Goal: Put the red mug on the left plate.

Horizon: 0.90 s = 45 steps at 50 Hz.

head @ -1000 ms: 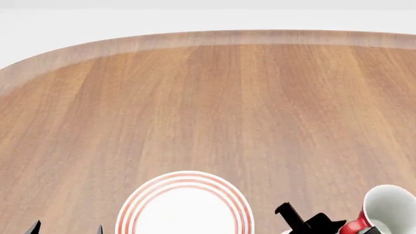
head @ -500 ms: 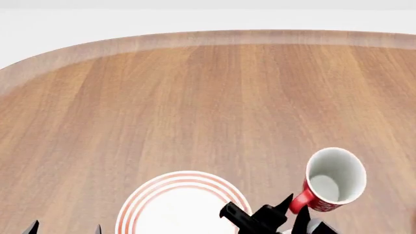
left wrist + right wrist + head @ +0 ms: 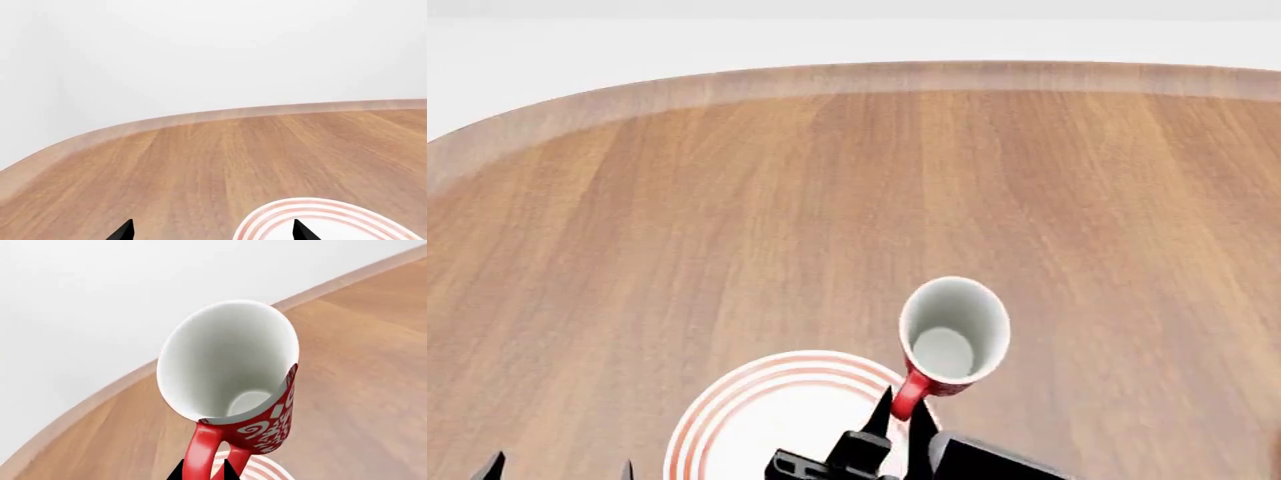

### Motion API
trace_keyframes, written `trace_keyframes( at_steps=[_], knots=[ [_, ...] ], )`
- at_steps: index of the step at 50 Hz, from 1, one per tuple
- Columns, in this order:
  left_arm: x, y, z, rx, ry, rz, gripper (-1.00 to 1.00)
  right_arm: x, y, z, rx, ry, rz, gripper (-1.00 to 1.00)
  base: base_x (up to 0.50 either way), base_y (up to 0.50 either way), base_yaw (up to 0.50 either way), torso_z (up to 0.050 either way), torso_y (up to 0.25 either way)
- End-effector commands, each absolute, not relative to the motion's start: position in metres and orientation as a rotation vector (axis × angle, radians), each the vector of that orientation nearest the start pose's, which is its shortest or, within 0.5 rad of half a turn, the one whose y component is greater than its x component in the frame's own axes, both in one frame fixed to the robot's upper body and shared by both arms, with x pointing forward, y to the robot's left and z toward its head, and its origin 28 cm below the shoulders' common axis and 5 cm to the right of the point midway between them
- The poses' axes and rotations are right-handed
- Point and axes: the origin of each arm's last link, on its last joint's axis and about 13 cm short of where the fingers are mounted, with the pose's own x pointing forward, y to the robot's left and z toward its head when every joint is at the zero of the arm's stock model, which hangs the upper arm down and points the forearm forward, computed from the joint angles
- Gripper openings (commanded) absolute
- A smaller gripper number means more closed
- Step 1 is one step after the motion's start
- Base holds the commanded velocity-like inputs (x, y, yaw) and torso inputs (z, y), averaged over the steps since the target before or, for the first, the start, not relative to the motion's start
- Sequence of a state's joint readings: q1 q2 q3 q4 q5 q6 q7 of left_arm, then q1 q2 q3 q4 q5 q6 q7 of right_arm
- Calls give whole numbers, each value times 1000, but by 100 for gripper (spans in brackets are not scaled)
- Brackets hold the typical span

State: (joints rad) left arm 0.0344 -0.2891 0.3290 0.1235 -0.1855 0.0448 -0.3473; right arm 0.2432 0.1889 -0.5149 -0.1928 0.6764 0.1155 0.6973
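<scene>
Wood-grain table (image 3: 827, 200) with a rounded pale edge carries the round white red-ringed left plate (image 3: 727, 420), against a blank white room. Right gripper (image 3: 897, 420) pinches the handle of the small red swirl-patterned mug (image 3: 954, 335), airborne at the plate's far-right rim, mouth tilted upward. Left gripper (image 3: 210, 231) hangs parted, empty.

Right gripper (image 3: 901, 418) reaches in low at centre, fingers pinched tight together; left gripper (image 3: 561, 467) sits low, fingers spread apart.
</scene>
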Motion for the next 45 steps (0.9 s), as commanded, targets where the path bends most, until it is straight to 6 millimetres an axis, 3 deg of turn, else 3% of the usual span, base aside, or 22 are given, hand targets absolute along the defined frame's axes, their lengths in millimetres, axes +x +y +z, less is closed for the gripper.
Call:
trace_keyframes(
  at_steps=[1, 12, 19, 45],
  knots=[
    [193, 204, 25, 58, -64, -2, 100, 233, -15, 69, 376, 100, 118, -100, 0, 0, 0, 0, 0],
    [193, 203, 25, 62, -65, -4, 100, 245, -14, 54, 335, 194, 232, -100, 0, 0, 0, 0, 1],
    [193, 204, 25, 62, -67, -1, 100, 253, -13, 49, 399, 217, 281, -100, 0, 0, 0, 0, 0],
    [193, 203, 25, 62, -66, -3, 100, 267, -8, 26, 349, 283, 255, -100, 0, 0, 0, 0, 0]
  ],
)
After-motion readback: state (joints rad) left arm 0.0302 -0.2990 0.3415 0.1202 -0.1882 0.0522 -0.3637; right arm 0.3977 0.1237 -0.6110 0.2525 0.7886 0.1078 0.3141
